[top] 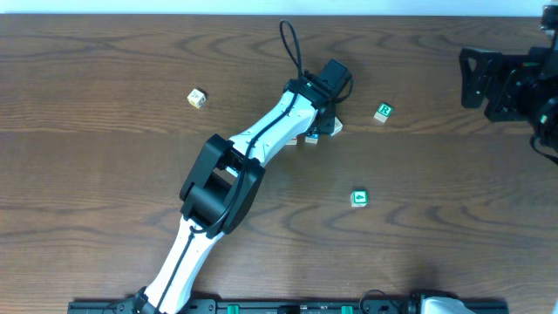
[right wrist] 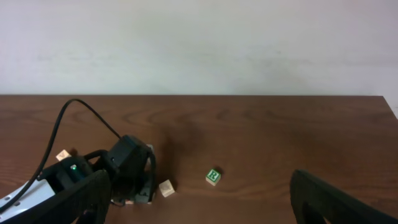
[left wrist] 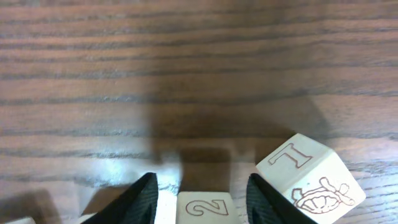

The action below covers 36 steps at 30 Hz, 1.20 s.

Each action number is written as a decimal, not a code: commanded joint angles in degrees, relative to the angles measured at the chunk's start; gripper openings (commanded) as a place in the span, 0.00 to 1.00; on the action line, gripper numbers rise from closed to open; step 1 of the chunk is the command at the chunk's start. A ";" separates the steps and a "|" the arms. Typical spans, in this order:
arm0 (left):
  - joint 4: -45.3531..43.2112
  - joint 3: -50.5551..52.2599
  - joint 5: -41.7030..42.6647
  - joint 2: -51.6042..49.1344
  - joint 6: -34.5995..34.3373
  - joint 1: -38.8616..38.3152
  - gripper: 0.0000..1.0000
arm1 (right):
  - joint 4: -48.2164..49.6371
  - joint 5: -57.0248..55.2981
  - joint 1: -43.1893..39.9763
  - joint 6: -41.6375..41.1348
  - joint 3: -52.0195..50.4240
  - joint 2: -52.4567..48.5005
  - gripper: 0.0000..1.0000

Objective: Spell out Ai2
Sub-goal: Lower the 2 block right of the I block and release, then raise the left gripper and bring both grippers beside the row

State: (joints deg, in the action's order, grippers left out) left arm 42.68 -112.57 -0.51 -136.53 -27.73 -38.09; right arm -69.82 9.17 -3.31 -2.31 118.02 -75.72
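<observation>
Meanwhile, left pincer (left wrist: 202, 182) spread, straddling "2" cube (left wrist: 207, 209), slim gaps either side; tilted "I" cube (left wrist: 308, 177) just outside one jaw. Right pincer (right wrist: 202, 199) gaping, empty, well apart from both.

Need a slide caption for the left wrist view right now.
Left gripper straddles the 2 cube on the wooden table, with the I cube close beside it.
</observation>
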 commanded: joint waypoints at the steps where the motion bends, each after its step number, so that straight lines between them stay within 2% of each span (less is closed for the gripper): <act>1: -0.35 -1.81 -1.92 -1.05 4.13 0.33 0.49 | -0.04 0.37 -0.37 -0.44 0.13 0.04 0.91; 7: 2.14 -9.73 -3.96 -0.98 5.46 2.19 0.50 | -0.04 0.35 -0.37 -0.42 0.13 -0.33 0.92; 12: 11.96 -21.94 -6.14 0.87 5.51 5.27 0.50 | 0.00 1.38 -0.37 -0.42 -1.64 -2.01 0.91; 14: 16.44 -27.36 -10.03 2.82 5.51 7.28 0.50 | 1.07 3.85 -0.37 -0.42 -4.55 -3.15 0.88; 17: 21.99 -33.16 -14.80 6.47 5.53 11.56 0.49 | 5.01 7.26 -0.37 -0.44 -10.99 -5.27 0.72; 19: 24.81 -34.88 -15.19 10.10 5.46 16.65 0.45 | 7.96 11.10 -0.37 -0.72 -15.61 -7.72 0.45; 20: 25.73 -34.91 -14.78 11.61 5.44 19.04 0.40 | 8.92 13.20 -0.35 -1.14 -17.09 -8.98 0.27; 21: 26.97 -34.91 -13.90 13.11 5.16 21.90 0.33 | 9.86 15.54 -0.31 -1.53 -18.56 -10.73 0.12; 22: 28.33 -34.91 -12.66 14.36 4.70 24.72 0.24 | 10.56 17.62 0.00 -1.99 -19.76 -12.68 0.03; 24: 31.08 -34.91 -10.10 15.87 3.65 29.73 0.06 | 10.99 19.47 1.31 -1.99 -21.07 -16.85 0.01; 29: 38.10 -34.62 -6.43 15.87 2.86 38.75 0.06 | 11.10 17.22 7.82 -1.99 -21.18 -28.37 0.01; 36: 39.30 -28.41 -6.12 15.56 6.03 40.48 0.06 | 10.71 14.67 13.25 -2.75 -21.18 -38.64 0.01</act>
State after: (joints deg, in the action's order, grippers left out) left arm 82.02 -143.50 -7.94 -119.70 -23.68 2.76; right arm -58.94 24.23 8.82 -4.14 96.90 -113.14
